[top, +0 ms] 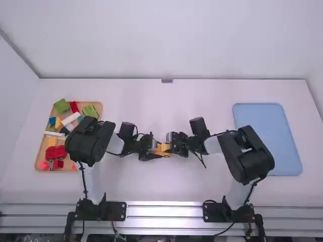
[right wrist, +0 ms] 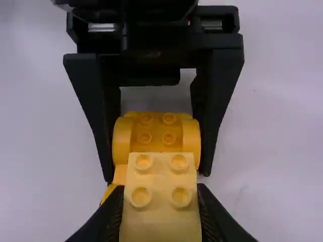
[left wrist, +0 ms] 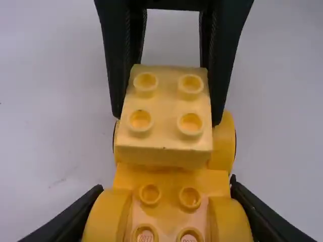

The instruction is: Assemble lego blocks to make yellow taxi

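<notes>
Taxi base [left wrist: 169, 177] clenched by left tool [top: 154, 150], block [left wrist: 166, 106] by right tool [top: 172, 144], tray [top: 44, 143] well apart.

The left gripper [top: 158, 150] and right gripper [top: 170, 145] meet nearly tip to tip, both clamped, the left arm [top: 90, 138] and right arm [top: 248, 155] bent behind them.
</notes>
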You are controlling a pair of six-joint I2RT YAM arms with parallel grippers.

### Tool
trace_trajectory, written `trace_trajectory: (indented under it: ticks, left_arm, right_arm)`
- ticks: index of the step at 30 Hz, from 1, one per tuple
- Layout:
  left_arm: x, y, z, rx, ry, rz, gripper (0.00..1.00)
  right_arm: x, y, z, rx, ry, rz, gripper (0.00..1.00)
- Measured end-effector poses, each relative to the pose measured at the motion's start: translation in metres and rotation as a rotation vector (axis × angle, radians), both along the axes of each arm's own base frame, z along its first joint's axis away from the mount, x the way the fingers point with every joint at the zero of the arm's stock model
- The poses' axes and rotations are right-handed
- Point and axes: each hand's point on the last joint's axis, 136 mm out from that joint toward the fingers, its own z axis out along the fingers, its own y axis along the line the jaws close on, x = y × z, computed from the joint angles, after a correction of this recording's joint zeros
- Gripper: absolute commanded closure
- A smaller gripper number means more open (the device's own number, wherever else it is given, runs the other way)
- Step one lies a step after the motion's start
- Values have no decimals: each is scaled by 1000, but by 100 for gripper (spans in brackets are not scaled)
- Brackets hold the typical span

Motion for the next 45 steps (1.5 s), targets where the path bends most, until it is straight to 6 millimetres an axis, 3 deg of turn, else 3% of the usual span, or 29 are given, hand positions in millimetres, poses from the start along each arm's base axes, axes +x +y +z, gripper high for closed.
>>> trace_trajectory:
  ticks: [12,29,45]
  left_arm:
    - [2,0,0,4,1,8,55]
    - [1,0,0,4,1,8,55]
    - [1,0,0,5,1,8,55]
  right_arm:
    - [7,-3,11,17,-17,-14,80]
    - [-6,1,-2,-67,-9,6,79]
    - [2,-6,-3,-77,-16,-26,78]
